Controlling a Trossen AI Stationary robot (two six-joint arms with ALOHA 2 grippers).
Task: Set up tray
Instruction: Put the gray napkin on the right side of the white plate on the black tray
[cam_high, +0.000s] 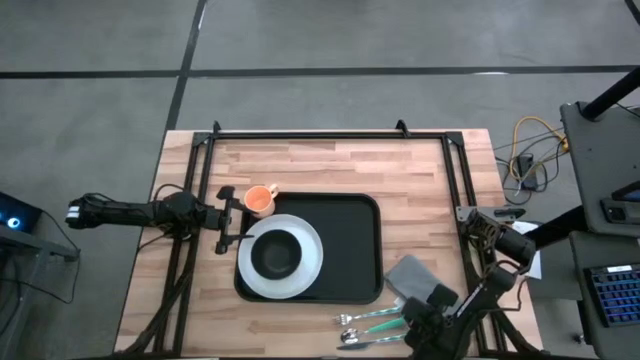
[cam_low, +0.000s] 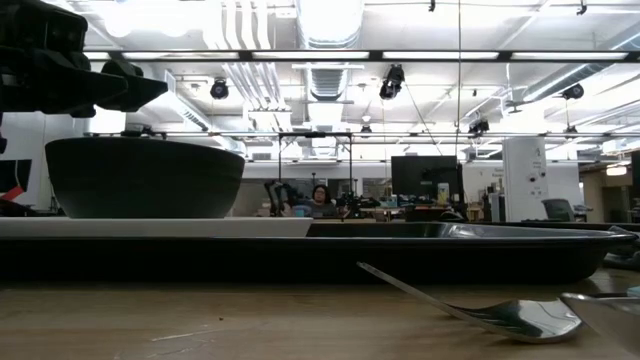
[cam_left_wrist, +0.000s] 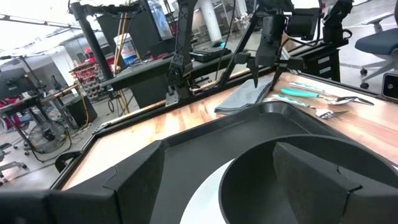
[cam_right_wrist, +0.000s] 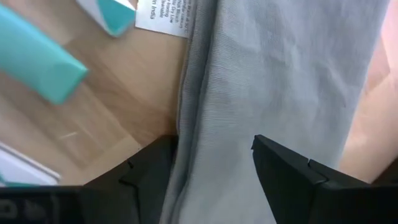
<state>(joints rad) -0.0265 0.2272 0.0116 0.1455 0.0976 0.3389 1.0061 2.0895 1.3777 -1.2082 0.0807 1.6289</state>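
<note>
A: Sitting on the wooden counter (cam_high: 320, 165), the tray (cam_high: 350, 245) lies near the middle, a white plate (cam_high: 305, 265) on its left half with a dark bowl (cam_high: 275, 257) on top.

B: And the left gripper (cam_high: 235, 222)?

A: It hangs at the plate's left edge with fingers spread wide and nothing between them, beside an orange cup (cam_high: 260, 200) standing in the tray's far left corner.

B: The right one?

A: The right gripper (cam_right_wrist: 214, 162) is low over the grey napkin (cam_high: 410, 278) by the tray's right near corner, fingers parted with a fold of the cloth between them. Teal-handled cutlery (cam_high: 375, 320) lies just beside the napkin.
</note>
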